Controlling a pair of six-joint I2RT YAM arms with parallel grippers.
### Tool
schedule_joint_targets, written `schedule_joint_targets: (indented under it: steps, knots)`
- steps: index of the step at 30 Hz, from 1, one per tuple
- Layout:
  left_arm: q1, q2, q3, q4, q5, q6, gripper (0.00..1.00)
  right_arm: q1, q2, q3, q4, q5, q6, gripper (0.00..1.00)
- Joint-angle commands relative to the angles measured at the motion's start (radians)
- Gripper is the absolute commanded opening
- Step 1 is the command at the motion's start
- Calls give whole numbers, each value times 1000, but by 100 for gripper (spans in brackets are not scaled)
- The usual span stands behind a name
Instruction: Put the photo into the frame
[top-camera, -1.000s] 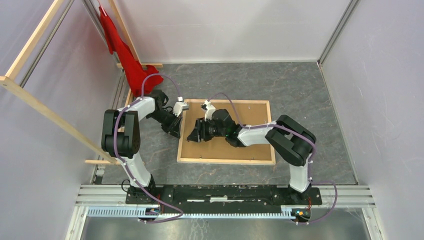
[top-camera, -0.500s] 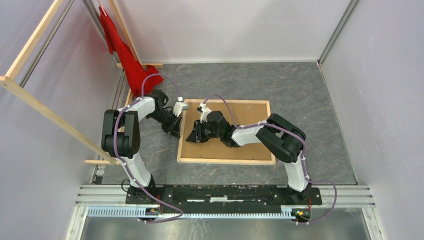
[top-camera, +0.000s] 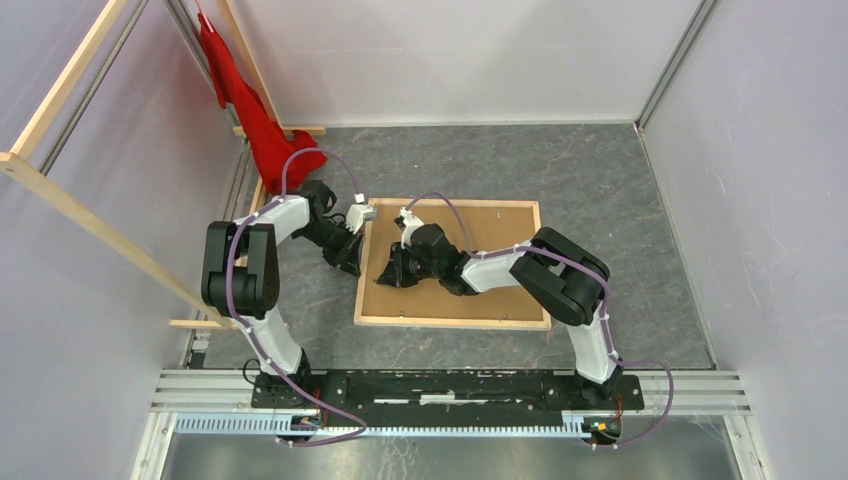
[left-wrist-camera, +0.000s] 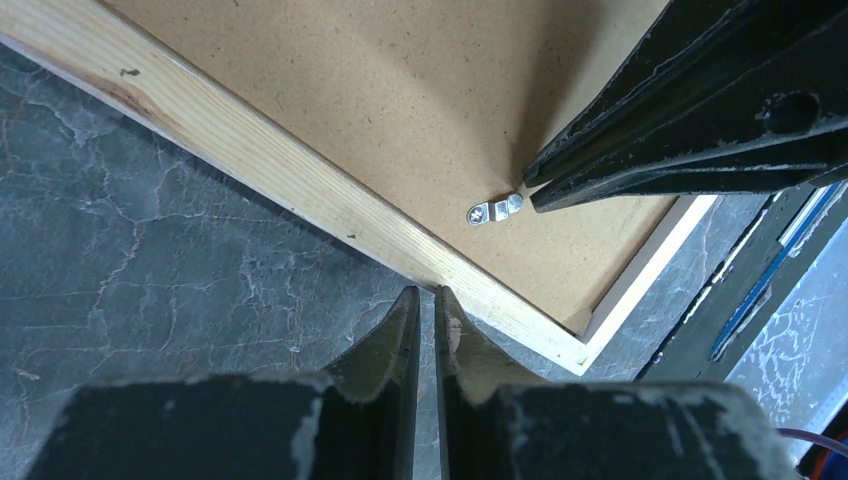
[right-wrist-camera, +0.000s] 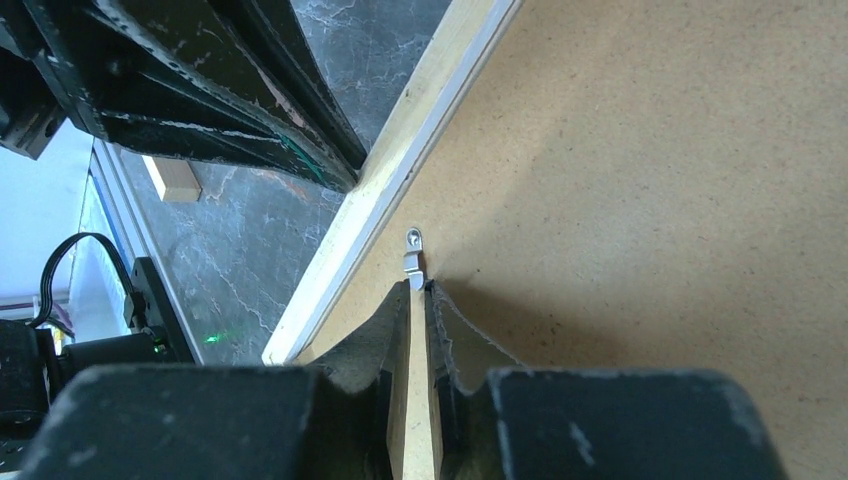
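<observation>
The frame (top-camera: 450, 322) lies flat on the grey table with its pale wood side up, and the brown backing board (top-camera: 490, 270) fills it. The photo is hidden. My left gripper (top-camera: 350, 265) is shut, and its tips (left-wrist-camera: 422, 292) touch the outer edge of the frame's left rail (left-wrist-camera: 250, 140). My right gripper (top-camera: 385, 277) is shut over the backing board (right-wrist-camera: 650, 200), and its tips (right-wrist-camera: 418, 287) are at the end of a small metal tab (right-wrist-camera: 413, 255) beside that rail (right-wrist-camera: 400, 170). The tab also shows in the left wrist view (left-wrist-camera: 495, 209).
A red cloth (top-camera: 262, 120) hangs at the back left. Long pale wooden beams (top-camera: 100, 235) run along the left side. The end of a wooden beam (right-wrist-camera: 178, 178) lies on the table left of the frame. Grey walls close in the table.
My right gripper has moved down to the metal tab by the left rail. My left gripper has barely moved.
</observation>
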Motion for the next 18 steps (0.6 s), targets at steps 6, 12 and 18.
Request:
schedule_joint_targets:
  steps: [6,12,18]
  knots:
    - [-6,-2,-35,75,-60,-14,16,25,31,41,3,23,-26,15]
    - [-6,-8,-39,80,-67,-14,15,26,38,50,2,20,-25,14]
    - [-6,-9,-42,80,-66,-14,15,26,60,69,5,22,-20,14]
